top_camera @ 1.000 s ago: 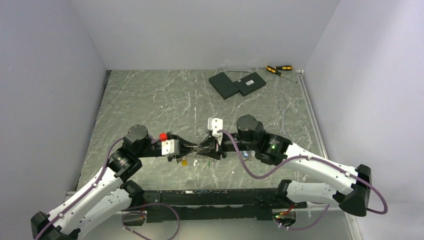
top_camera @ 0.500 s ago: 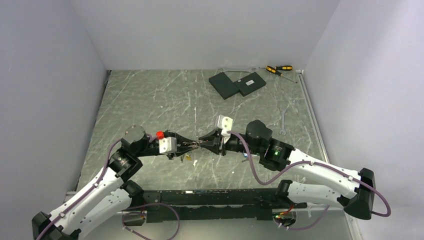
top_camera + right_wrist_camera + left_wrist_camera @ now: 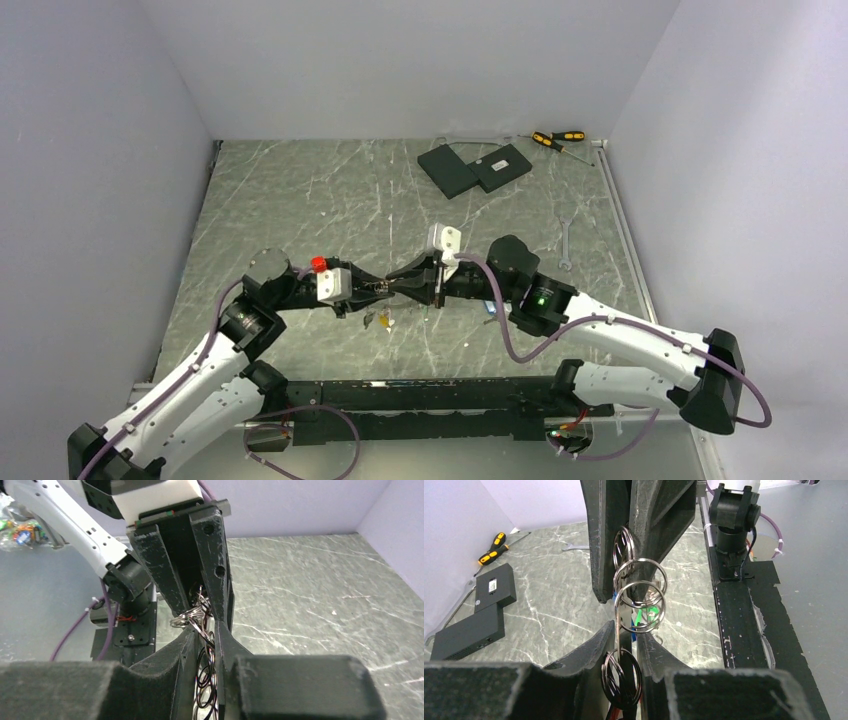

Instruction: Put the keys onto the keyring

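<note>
Obs: keyring, linked steel split rings, stretched between left gripper and right gripper. Green and blue keys show behind the rings; attachment unclear.

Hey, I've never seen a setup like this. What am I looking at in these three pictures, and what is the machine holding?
These are two robot arms bolted at the near edge of a marbled table. The wide picture comes from a fixed camera above and behind them; the other two come from a camera on each wrist, looking along that arm's fingers. The left tool and right tool meet tip to tip, both clamped on the keyring, a chain of linked metal rings; a green-tagged key shows behind it. Farther back lie two flat black boxes, two screwdrivers and a wrench.
</note>
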Controlling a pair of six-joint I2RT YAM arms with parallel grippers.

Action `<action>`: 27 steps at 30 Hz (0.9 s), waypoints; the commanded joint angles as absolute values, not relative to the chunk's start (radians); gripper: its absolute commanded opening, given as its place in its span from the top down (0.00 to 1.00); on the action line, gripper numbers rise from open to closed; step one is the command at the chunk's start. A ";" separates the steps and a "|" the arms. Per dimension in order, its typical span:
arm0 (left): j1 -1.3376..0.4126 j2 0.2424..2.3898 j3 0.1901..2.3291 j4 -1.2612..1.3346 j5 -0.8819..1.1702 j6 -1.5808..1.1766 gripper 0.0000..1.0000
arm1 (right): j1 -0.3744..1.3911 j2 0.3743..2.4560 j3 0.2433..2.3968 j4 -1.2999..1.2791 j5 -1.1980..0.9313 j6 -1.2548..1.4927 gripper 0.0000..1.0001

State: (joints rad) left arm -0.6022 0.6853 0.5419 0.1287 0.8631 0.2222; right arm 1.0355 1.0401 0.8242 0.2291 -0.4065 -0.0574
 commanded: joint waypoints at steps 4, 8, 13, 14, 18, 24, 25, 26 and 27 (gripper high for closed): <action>-0.615 0.705 0.569 0.189 0.966 0.209 1.00 | 1.048 1.087 0.845 0.426 -0.473 0.029 1.00; -0.615 0.693 0.561 0.200 0.965 0.201 1.00 | 1.048 1.095 0.870 0.354 -0.455 0.016 1.00; -0.615 0.683 0.551 0.238 0.971 0.177 0.78 | 1.048 1.126 0.938 0.220 -0.401 0.019 1.00; -0.615 0.681 0.552 0.236 0.966 0.178 0.67 | 1.048 1.132 0.948 0.198 -0.392 0.018 1.00; -0.615 0.644 0.545 0.224 0.916 0.191 0.47 | 1.048 1.125 0.953 0.157 -0.362 0.042 1.00; -0.615 0.597 0.566 0.138 0.907 0.277 0.44 | 1.047 1.103 0.974 0.095 -0.315 0.073 1.00; -0.615 0.596 0.581 0.098 0.912 0.313 0.46 | 1.046 1.097 0.980 0.085 -0.309 0.078 1.00; -0.615 0.598 0.598 0.053 0.913 0.355 0.47 | 1.046 1.095 0.984 0.075 -0.298 0.082 1.00; -0.615 0.599 0.615 0.014 0.913 0.386 0.49 | 1.046 1.091 0.989 0.066 -0.286 0.087 1.00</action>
